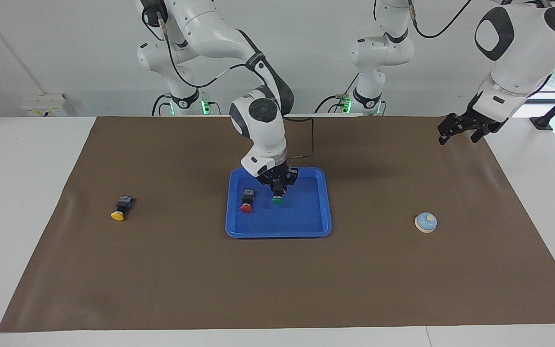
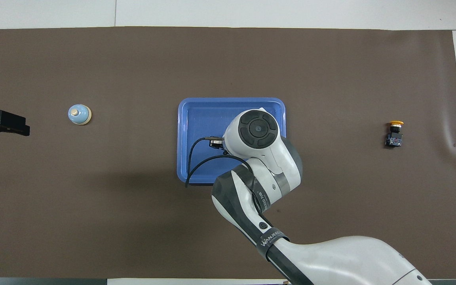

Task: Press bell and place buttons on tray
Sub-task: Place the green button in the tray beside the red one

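Facing view, nearest the robots first: the left gripper (image 1: pixel 463 131) waits with jaws spread over the counter's edge. The right gripper (image 1: pixel 278 189), jaws pinching the green button (image 1: pixel 277 199), hangs over the blue tray (image 1: pixel 317 212), beside the red button (image 1: pixel 246 205) lying in it. Lower gently, release well apart from red. Farther off lie the yellow button (image 1: pixel 118 215) and the bell (image 1: pixel 426 222).

Right hand (image 1: pixel 277 189) clamped, lowered; left hand (image 1: pixel 460 129) spread, raised, waiting.
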### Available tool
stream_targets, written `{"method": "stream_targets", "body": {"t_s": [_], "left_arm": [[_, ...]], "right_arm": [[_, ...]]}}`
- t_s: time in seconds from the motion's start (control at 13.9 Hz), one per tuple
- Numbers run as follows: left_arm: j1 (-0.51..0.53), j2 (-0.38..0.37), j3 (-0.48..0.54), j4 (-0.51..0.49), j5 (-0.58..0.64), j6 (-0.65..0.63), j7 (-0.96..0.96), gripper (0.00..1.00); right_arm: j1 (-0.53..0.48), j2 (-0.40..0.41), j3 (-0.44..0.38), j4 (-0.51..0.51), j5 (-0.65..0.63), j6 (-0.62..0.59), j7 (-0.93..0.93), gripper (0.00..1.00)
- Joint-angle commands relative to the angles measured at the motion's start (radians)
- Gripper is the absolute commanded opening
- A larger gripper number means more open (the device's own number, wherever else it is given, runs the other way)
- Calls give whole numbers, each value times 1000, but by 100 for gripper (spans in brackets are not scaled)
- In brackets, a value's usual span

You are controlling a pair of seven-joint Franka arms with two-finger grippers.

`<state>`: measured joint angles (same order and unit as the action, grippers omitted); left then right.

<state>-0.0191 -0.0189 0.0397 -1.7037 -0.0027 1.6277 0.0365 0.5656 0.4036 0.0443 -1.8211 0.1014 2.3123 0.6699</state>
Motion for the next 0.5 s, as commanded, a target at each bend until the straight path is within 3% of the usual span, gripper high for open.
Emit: {"method": "stream_targets", "body": {"t_s": [0.0, 0.43], "left_arm": [[1, -22, 0, -19, 12, 0, 5, 100], [1, -22, 2, -20, 12, 0, 5, 100]], "right_arm": [[11, 20, -4, 0, 17, 30, 2, 0], [-9, 26, -7, -20, 11, 56, -9, 0]]}}
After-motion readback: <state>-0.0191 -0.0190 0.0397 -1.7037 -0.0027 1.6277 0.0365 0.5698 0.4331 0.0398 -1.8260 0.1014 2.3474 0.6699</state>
